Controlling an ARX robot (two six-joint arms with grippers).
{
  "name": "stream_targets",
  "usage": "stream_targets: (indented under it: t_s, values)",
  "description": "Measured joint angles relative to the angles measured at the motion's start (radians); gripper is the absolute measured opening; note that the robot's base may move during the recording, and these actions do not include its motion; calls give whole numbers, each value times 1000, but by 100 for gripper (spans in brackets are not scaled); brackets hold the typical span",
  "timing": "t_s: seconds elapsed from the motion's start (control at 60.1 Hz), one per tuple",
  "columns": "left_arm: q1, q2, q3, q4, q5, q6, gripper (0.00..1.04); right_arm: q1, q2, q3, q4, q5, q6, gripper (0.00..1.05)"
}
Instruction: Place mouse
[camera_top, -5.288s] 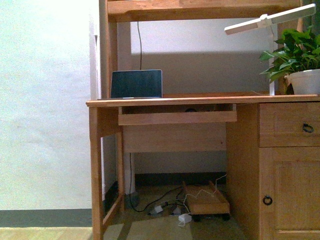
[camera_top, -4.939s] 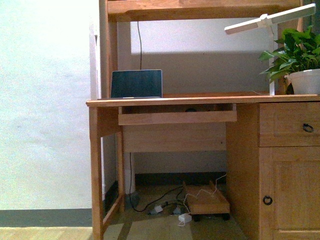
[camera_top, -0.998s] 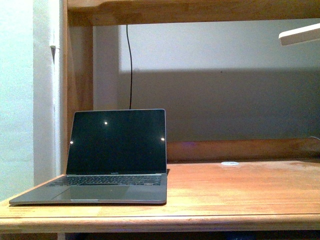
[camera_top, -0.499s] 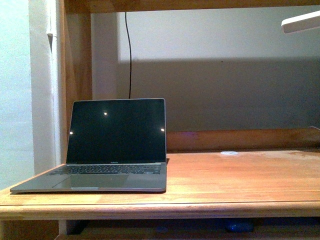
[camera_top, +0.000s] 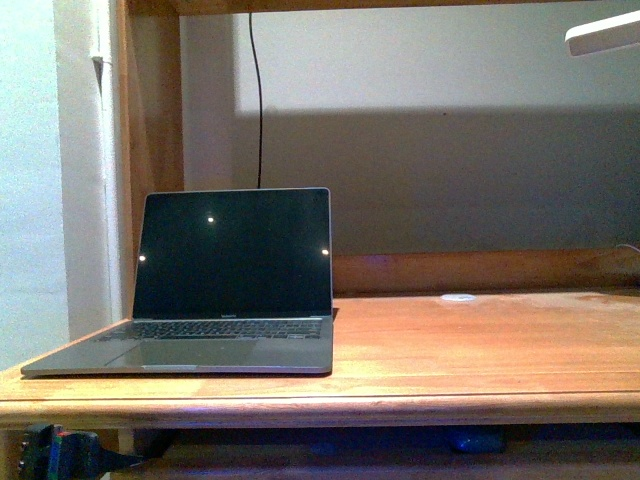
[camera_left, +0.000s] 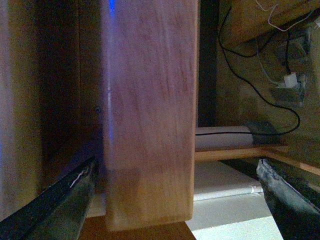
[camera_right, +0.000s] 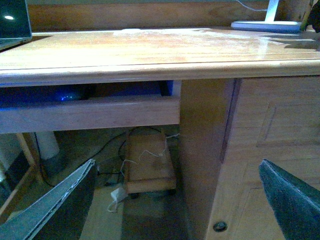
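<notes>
Looking ahead from the right jaws, spotted the mouse (camera_right: 66, 94) lying in the shallow pull-out tray (camera_right: 90, 114) under the table (camera_right: 150, 50) top, higher than those jaws and well apart from them. Had the right jaws spread wide, gripping nothing. Had the left jaws spread wide too, empty, facing the tray's front board close ahead. Noted a laptop (camera_top: 232, 270) open on the table, above the left jaws, and a white disc (camera_top: 459, 298) farther back.

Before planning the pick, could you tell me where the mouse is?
Right wrist view: the mouse lies in the pull-out tray beneath the desktop, right of the laptop above.
</notes>
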Motion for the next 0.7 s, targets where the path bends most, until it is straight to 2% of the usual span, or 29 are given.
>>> stream_targets:
  t_s: [0.299,0.432,0.565,0.632,0.698]
  values:
    - [-9,111,136,-26,15,37,97,0,0,0,0,0,0,97]
    - [-20,103,145,-90,0,40,97,0,0,0,0,0,0,97]
    - [-58,28,135,-247,-70,-50,97,0,0,0,0,0,0,97]
    - [-96,-51,112,-392,-122,-178,97,0,0,0,0,0,0,97]
    - [-126,-124,76,-501,-122,-264,97,0,0,0,0,0,0,97]
